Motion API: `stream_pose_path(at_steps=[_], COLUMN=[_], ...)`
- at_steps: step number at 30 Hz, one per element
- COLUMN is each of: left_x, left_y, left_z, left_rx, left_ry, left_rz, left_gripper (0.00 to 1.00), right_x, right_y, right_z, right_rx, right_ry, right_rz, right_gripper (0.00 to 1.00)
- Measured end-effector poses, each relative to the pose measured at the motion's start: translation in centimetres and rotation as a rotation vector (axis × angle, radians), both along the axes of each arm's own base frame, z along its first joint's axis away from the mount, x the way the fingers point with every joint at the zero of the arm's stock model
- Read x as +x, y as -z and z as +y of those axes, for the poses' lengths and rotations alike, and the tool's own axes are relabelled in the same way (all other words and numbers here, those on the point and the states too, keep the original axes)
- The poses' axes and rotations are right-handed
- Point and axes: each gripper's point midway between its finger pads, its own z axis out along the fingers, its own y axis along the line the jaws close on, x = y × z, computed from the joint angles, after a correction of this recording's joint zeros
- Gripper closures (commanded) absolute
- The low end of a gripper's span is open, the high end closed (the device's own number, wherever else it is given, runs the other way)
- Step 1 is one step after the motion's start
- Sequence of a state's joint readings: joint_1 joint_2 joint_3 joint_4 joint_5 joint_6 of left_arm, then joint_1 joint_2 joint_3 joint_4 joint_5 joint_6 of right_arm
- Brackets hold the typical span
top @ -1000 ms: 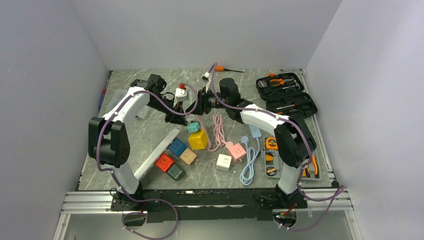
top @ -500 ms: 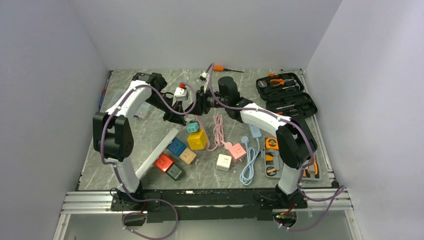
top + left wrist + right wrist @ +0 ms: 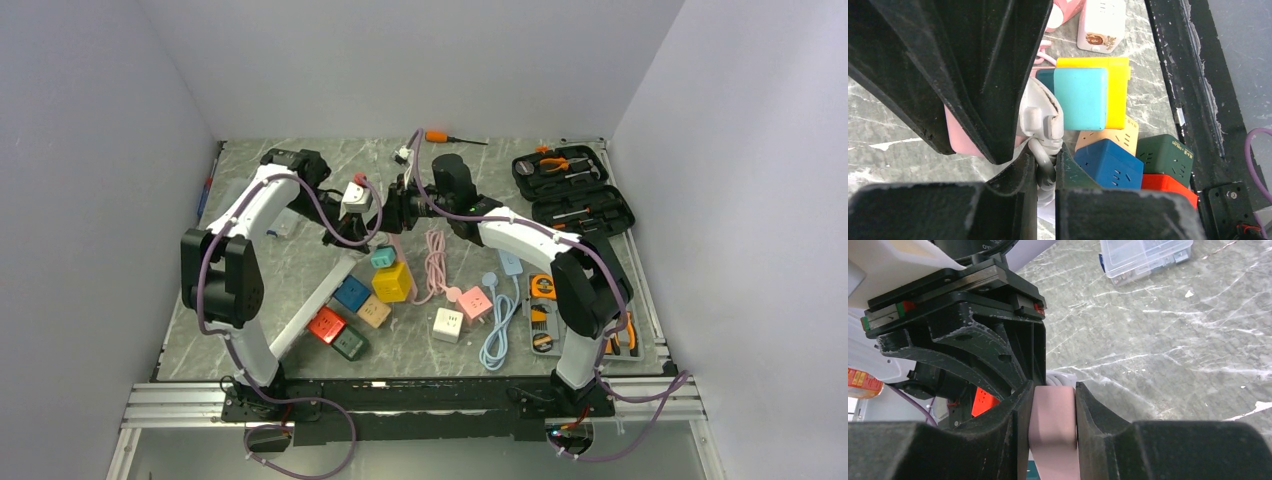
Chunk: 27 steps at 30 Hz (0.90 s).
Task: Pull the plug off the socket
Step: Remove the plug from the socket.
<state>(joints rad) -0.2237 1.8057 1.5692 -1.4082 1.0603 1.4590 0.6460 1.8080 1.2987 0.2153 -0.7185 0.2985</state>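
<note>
Left wrist view has the left gripper pinched almost fully closed on the neck of the grey-white plug. The plug's body sits just past its fingertips, pressed against the pink socket. Facing it, the right gripper is clamped narrowly across that socket block, with a sliver of the white plug showing just beyond its fingertips. Compared with a second ago, the top view shows both grippers drifted slightly together toward the left arm's side, and the left gripper has turned a little. The space between the two grippers has not visibly widened, so I judge the plug is still seated and the real separation is still to come. Farther out, below the left gripper, a teal cube and a yellow cube are plugged into the held pink socket, and a blue cube lies on the desk.
</note>
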Motion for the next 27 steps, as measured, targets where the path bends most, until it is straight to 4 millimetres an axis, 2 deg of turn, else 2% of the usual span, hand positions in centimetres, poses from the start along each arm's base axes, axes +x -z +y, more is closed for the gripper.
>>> stream_pose_path(at_steps=[10, 24, 27], left_x=[0.1, 0.9, -1.5], left_y=[0.5, 0.9, -0.9], left_z=[-0.1, -0.2, -1.0], left_rx=[0.016, 0.036, -0.012], left_ry=[0.026, 0.034, 0.051], left_rz=[-0.064, -0.113, -0.05], left_gripper=[1.0, 1.0, 1.0], right_x=[0.3, 1.9, 5.2], right_y=[0.9, 1.9, 4.0], right_z=[-0.1, -0.7, -2.4], right_rx=[-0.025, -0.08, -0.158], right_ry=[-0.003, 0.076, 0.221], right_rz=[0.009, -0.033, -0.06], right_gripper=[1.0, 1.0, 1.0])
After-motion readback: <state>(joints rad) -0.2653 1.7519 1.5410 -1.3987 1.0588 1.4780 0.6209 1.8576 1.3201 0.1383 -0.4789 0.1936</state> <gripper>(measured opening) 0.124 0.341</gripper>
